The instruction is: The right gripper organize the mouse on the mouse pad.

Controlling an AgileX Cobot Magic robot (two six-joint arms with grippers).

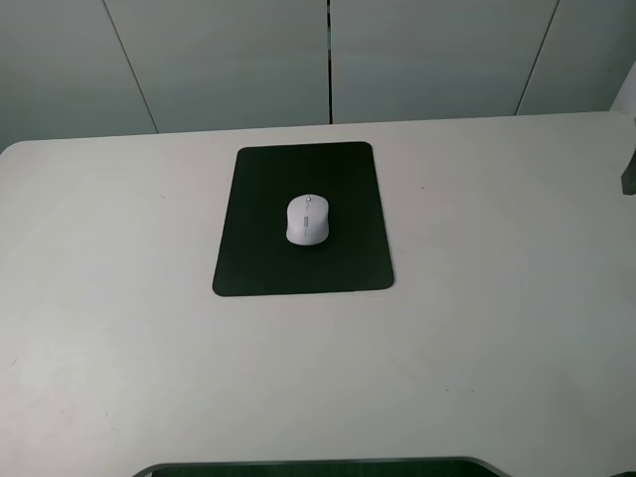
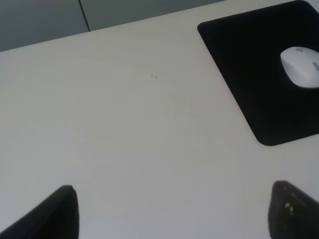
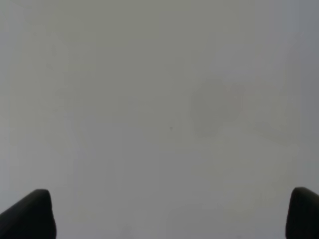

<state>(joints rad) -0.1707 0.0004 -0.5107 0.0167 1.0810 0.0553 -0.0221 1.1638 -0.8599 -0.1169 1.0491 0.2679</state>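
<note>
Though no writing's legible, mouse (image 1: pixel 308 220) sits mid mouse pad (image 1: pixel 256 260), right gripper (image 3: pixel 169 214) wide apart, empty.

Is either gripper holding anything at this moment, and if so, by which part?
Nothing is held. The right gripper and left gripper both have their jaws wide apart over bare table; the mouse sits alone on the mouse pad.

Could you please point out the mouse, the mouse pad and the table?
mouse (image 1: pixel 308 220), exterior high view, middle of its white shell.
mouse pad (image 1: pixel 258 199), exterior high view, bare black area left of the mouse.
table (image 1: pixel 497 298), exterior high view, bare white top.
</note>
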